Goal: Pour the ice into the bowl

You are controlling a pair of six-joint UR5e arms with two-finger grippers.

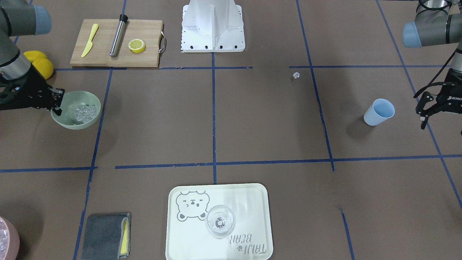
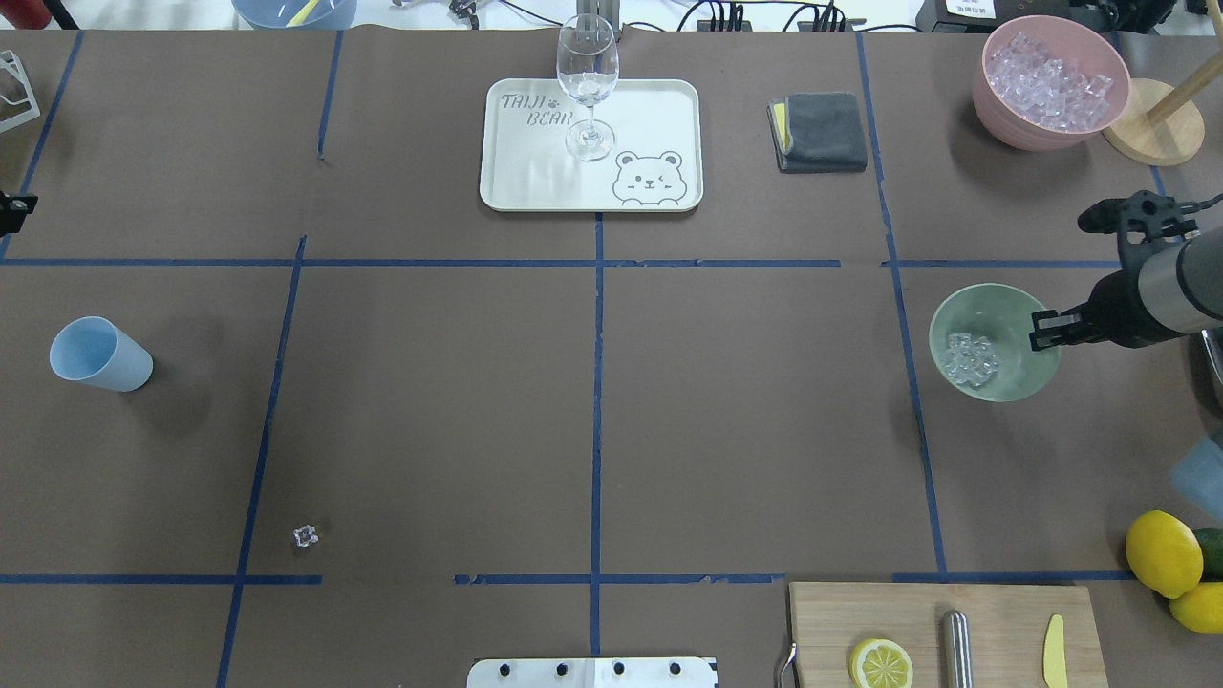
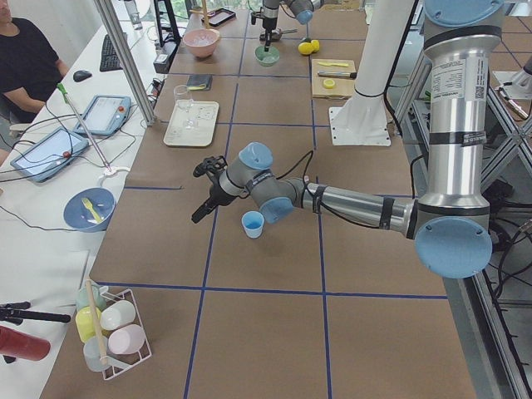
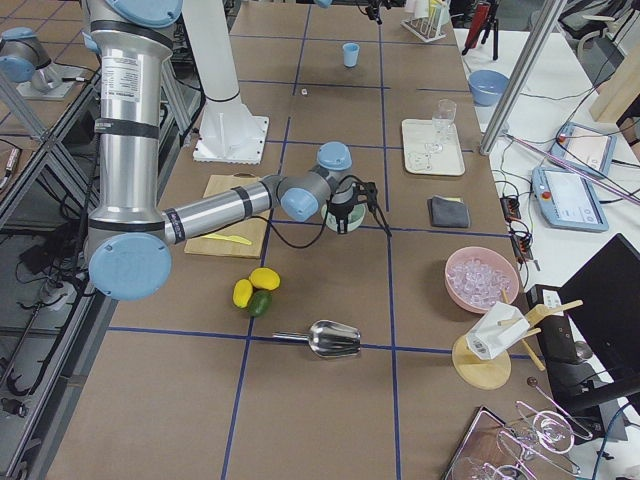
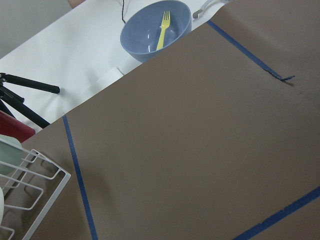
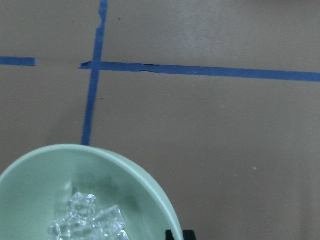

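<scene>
right claw [image 2: 1041, 330]: mine, and as far as I can tell it's clenched on the rim of the bowl [image 2: 984, 306], on the rim's right side
bowl: sage green, held upright off the desk [image 2: 745, 420] by my right claw
ice [image 2: 967, 358]: little heap of clear bits down in the bowl, on the side away from my right claw
left claw [image 1: 426, 110]: way off to the left of the bowl, clear across the desk, fingers spread and nothing in them
cup [image 1: 379, 112]: light blue, upright, looks empty, also far left of the bowl; near my left claw but not touching it
stray cube [image 2: 305, 536]: one clear cube on its own, left of the bowl and closer to me
tray [image 2: 535, 172]: cream with a bear on it, beyond the bowl and leftward, wine glass [image 2: 587, 76] standing on it
cloth [image 2: 822, 132]: folded grey, beyond the bowl, slightly left
pink bowl [image 2: 1013, 129]: beyond the bowl, loaded with ice cubes
board [image 1: 104, 54]: wooden, closer to me than the bowl, carrying a lemon half [image 1: 137, 45], a metal rod [image 1: 118, 36] and a yellow knife [image 1: 89, 40]
lemons [image 2: 1163, 552]: closer to me and right of the bowl
</scene>
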